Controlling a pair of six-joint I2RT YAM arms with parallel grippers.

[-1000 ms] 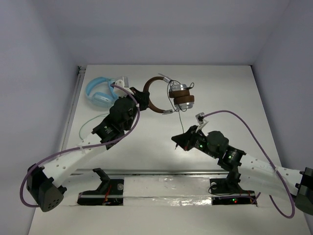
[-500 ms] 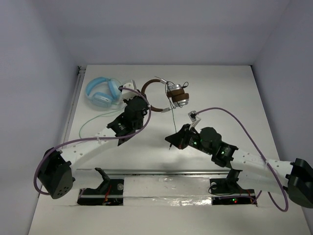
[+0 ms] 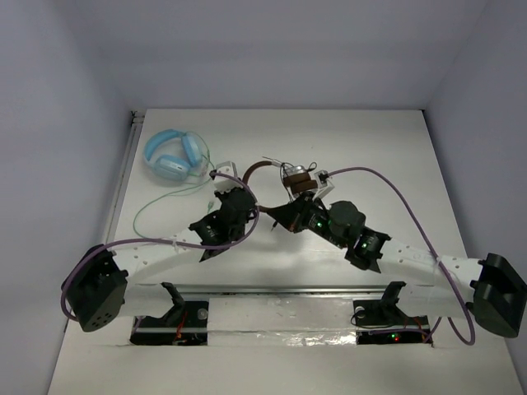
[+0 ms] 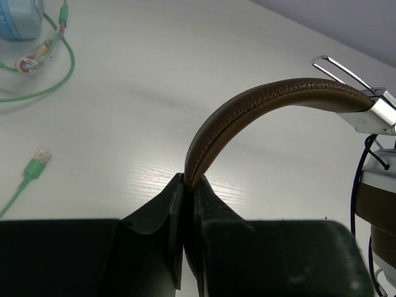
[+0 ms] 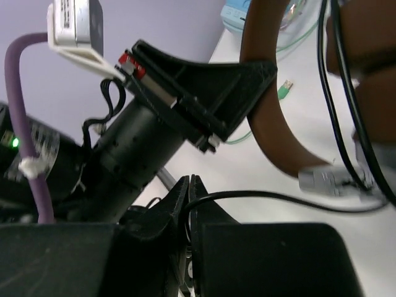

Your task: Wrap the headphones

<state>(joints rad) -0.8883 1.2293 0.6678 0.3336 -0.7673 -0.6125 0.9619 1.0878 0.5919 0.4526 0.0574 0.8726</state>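
The headphones (image 3: 295,178), with a brown headband, brown ear pads and silver cups, are held above the table's middle. My left gripper (image 3: 249,184) is shut on the headband (image 4: 260,105), which arches up from its jaws (image 4: 189,180) to a silver slider (image 4: 378,112). My right gripper (image 3: 275,216) sits just right of the left one, below the cups. In the right wrist view it (image 5: 189,184) is shut on the thin black cable (image 5: 278,197), with the headband (image 5: 267,124) and the left gripper (image 5: 204,86) close ahead.
Light blue headphones (image 3: 171,154) lie at the back left. Their green cable (image 3: 156,202) loops toward the left arm, and its plug (image 4: 34,164) lies on the table. The two arms crowd the middle of the table.
My left gripper has drawn the headphones nearer. My right gripper has moved left and farther, with the cable, until it is close under the cups.
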